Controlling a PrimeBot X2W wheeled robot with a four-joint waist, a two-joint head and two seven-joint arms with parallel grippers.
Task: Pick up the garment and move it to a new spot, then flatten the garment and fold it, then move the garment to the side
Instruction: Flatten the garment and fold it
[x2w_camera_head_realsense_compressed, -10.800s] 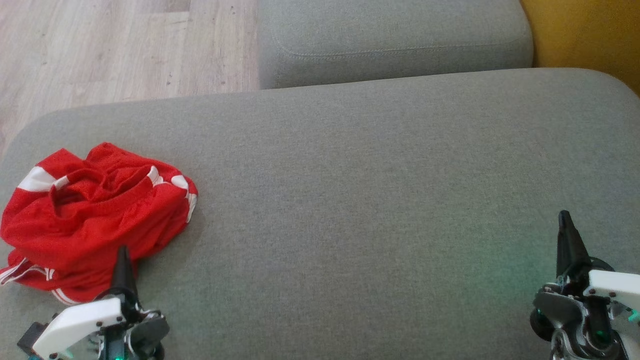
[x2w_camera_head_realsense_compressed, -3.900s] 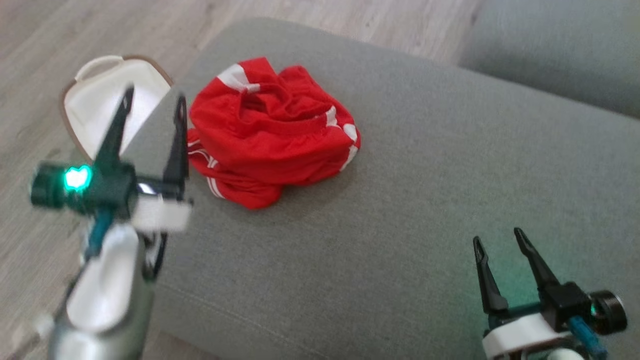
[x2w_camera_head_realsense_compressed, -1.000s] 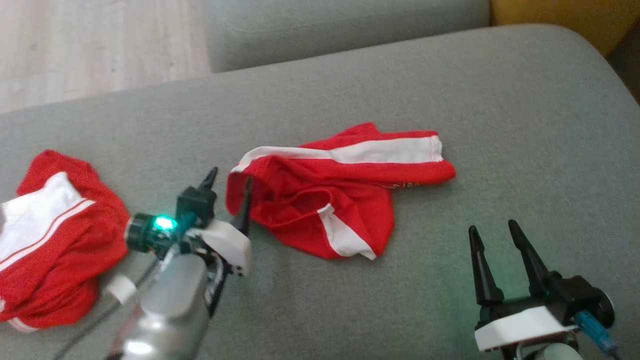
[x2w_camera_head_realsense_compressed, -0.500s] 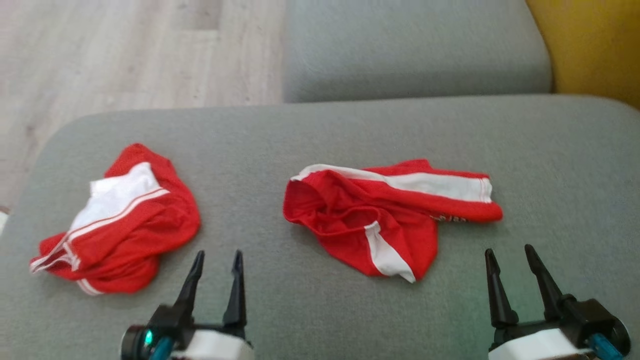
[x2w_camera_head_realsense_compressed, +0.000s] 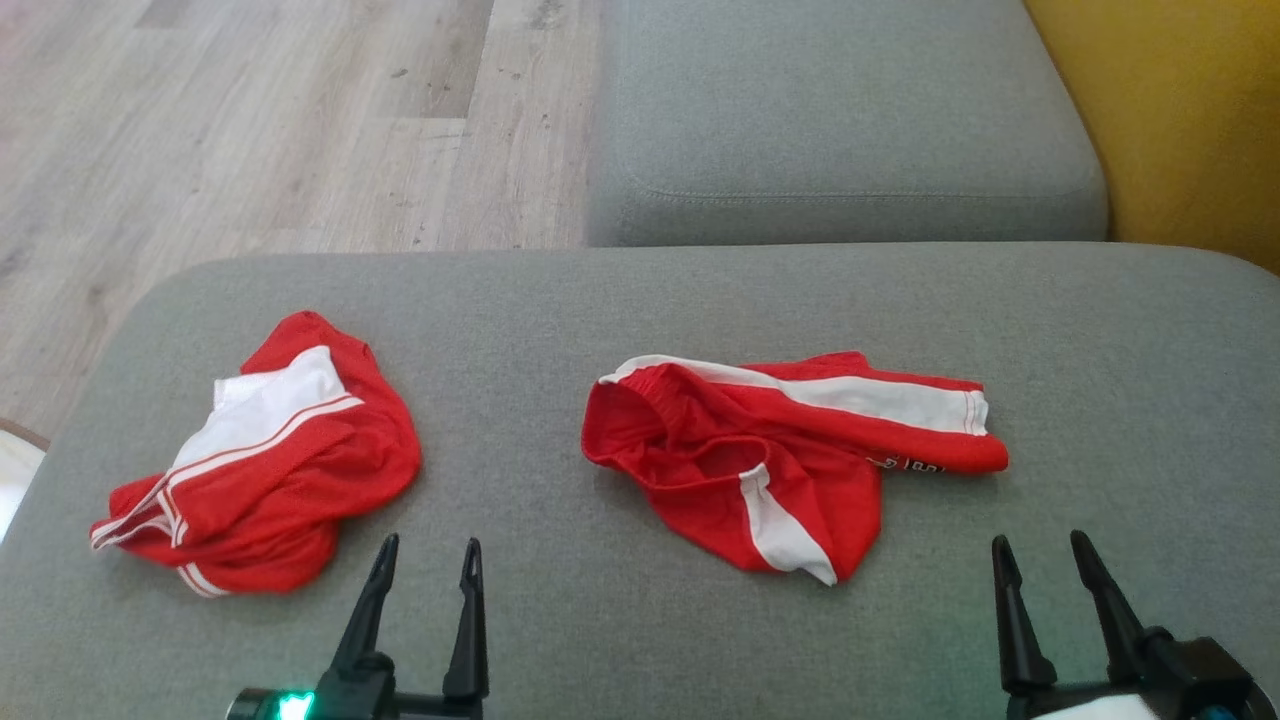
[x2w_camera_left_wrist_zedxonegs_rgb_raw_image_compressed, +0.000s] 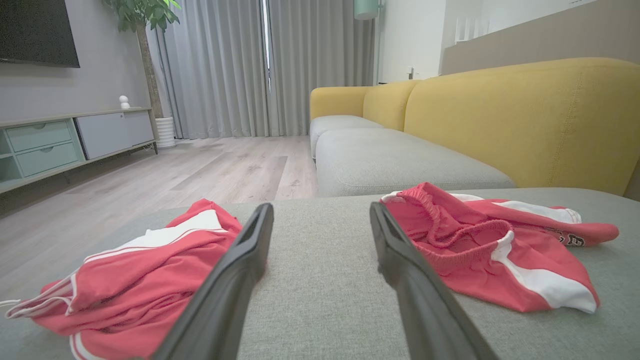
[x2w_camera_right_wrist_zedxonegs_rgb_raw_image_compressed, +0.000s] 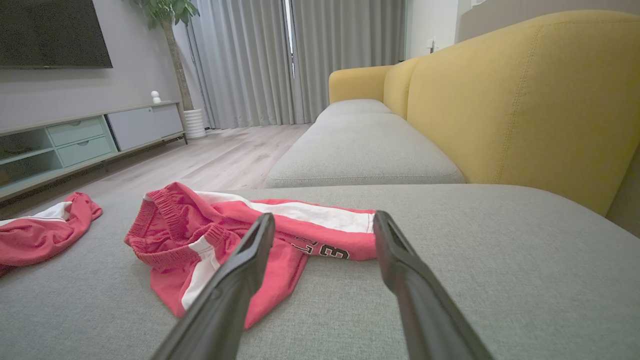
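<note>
Back from the waistband it had hovered beside a second earlier, the left gripper (x2w_camera_head_realsense_compressed: 429, 545) stood empty with jaws spread, as did the right gripper (x2w_camera_head_realsense_compressed: 1040, 542). Crumpled red shorts (x2w_camera_head_realsense_compressed: 800, 470) lay mid-way along the grey sofa seat (x2w_camera_head_realsense_compressed: 620, 300), ahead and between both, long axis crosswise: waistband toward the left arm, leg hem nearer the right.

The left claw (x2w_camera_head_realsense_compressed: 425, 560) and the right claw (x2w_camera_head_realsense_compressed: 1040, 555) both hover low with fingers spread apart, pointing forward, holding nothing.
</note>
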